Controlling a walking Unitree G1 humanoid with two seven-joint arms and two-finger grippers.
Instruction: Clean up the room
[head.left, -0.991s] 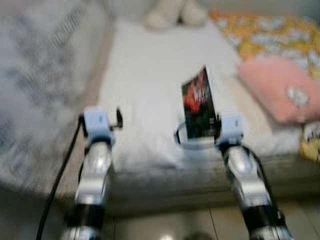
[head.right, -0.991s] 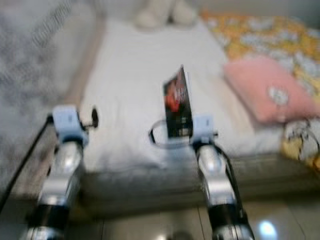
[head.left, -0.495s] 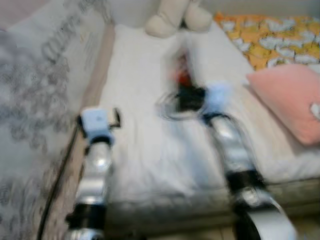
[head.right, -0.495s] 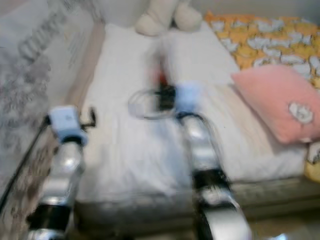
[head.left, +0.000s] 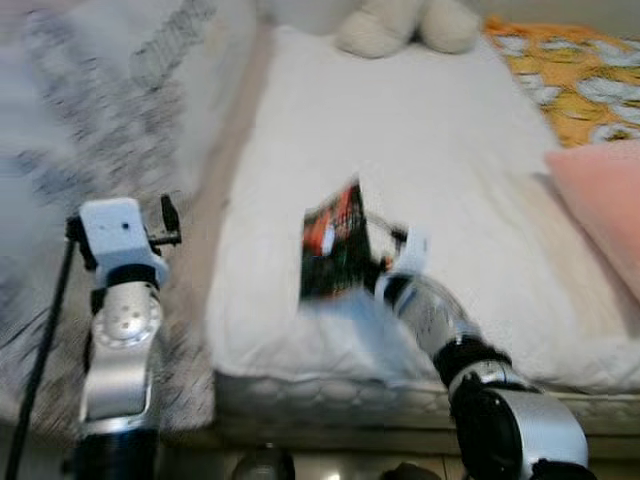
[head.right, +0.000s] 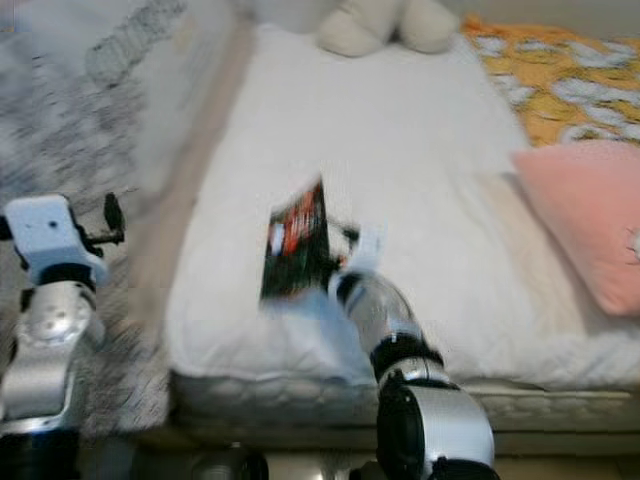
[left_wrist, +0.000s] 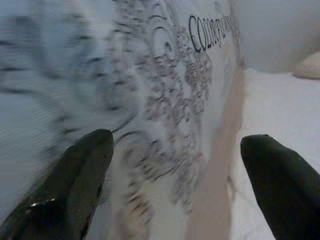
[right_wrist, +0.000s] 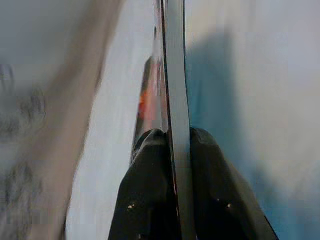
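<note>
A thin book with a dark red-and-black cover (head.left: 335, 243) stands tilted over the near left part of the white bed (head.left: 400, 130). My right gripper (head.left: 372, 272) is shut on its right edge. In the right wrist view both black fingers (right_wrist: 150, 190) press the book's edge (right_wrist: 175, 75) between them. My left gripper (left_wrist: 175, 165) is open, held up beside the bed over a grey patterned cloth (head.left: 110, 120), with nothing between its fingers (left_wrist: 75, 175).
A cream plush toy (head.left: 405, 25) sits at the bed's far end. A pink pillow (head.left: 605, 200) and an orange patterned blanket (head.left: 580, 85) lie on the right. The mattress front edge (head.left: 400, 395) runs below my right arm.
The view has shifted as I moved. My right arm has drawn back from farther up the bed toward its near edge, the book still held. The left arm stays raised.
</note>
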